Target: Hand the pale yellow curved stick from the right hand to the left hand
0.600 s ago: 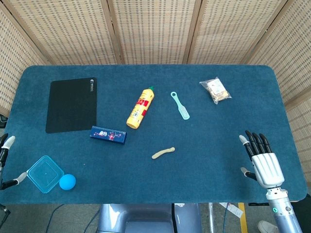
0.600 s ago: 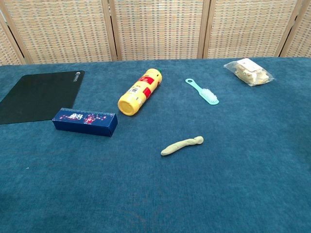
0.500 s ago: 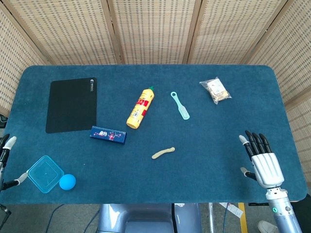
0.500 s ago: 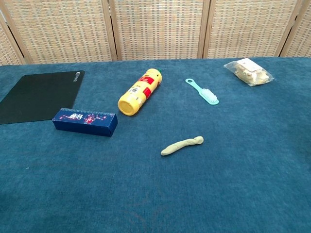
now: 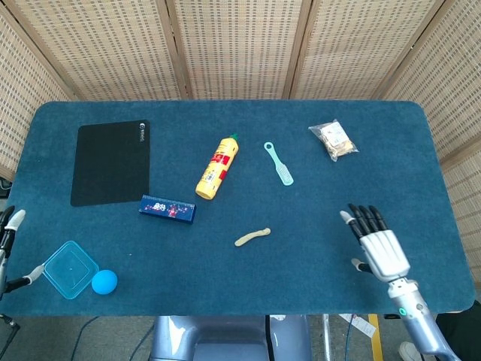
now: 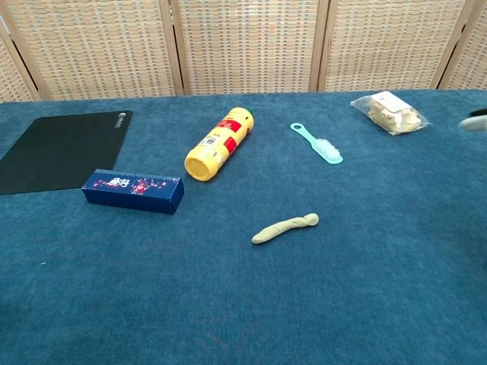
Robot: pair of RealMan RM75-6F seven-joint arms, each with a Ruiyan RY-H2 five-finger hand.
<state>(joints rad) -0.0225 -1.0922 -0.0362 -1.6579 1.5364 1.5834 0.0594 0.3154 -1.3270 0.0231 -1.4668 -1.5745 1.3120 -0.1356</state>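
Note:
The pale yellow curved stick (image 5: 252, 237) lies flat on the blue table, near the middle toward the front edge; the chest view shows the stick (image 6: 285, 227) alone with nothing touching it. My right hand (image 5: 376, 244) hovers to the stick's right, fingers spread and straight, holding nothing. In the chest view only a fingertip (image 6: 478, 117) of that hand shows at the right edge. My left hand (image 5: 9, 248) is at the far left edge of the head view, only its fingertips showing, apart and empty.
A yellow bottle (image 5: 216, 168) lies on its side behind the stick, beside a teal brush (image 5: 279, 163). A dark blue box (image 5: 167, 209), a black mat (image 5: 111, 161), a clear container (image 5: 70, 268), a blue ball (image 5: 104, 281) and a snack bag (image 5: 334, 140) sit around.
My right hand has moved left and slightly forward over the table, toward the stick. The stick and my left hand have not moved.

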